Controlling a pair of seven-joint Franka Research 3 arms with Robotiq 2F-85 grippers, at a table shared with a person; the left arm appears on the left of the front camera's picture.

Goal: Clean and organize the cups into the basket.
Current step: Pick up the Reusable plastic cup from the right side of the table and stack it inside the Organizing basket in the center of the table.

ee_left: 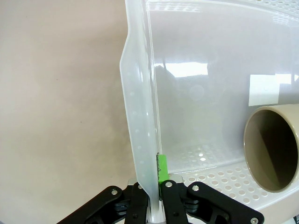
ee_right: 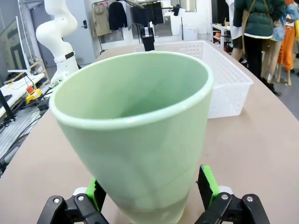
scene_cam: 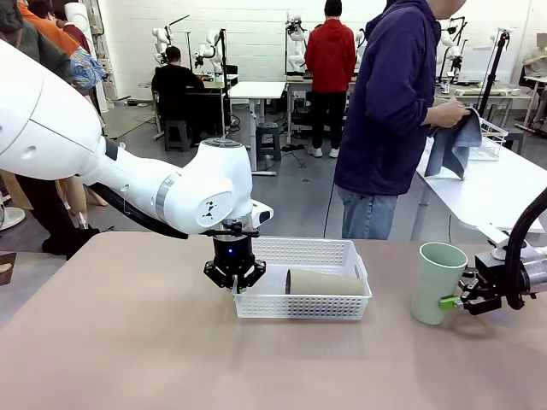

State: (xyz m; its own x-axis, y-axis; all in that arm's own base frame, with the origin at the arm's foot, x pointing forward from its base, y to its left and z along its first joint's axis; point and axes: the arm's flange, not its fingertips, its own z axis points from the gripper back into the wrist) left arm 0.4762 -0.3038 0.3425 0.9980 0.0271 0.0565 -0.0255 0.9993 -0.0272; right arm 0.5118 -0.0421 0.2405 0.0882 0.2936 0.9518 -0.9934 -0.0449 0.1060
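Observation:
The white lattice basket (scene_cam: 342, 254) stands mid-table. My left gripper (scene_cam: 233, 285) points down at its left end and is shut on the basket's left wall (ee_left: 140, 121), which its fingers pinch at the rim. One tan cup (scene_cam: 325, 282) lies on its side inside the basket, its open mouth (ee_left: 273, 149) facing my left gripper. A pale green cup (scene_cam: 438, 282) stands upright on the table to the right of the basket. My right gripper (scene_cam: 453, 301) lies low and level, its open fingers on either side of the green cup's base (ee_right: 140, 154).
A person in a dark blue hoodie stands beyond the far edge, holding a grey-blue cloth (scene_cam: 453, 141) over a white side table (scene_cam: 504, 192) at the right. The tan tabletop (scene_cam: 128, 342) is bare in front of and left of the basket.

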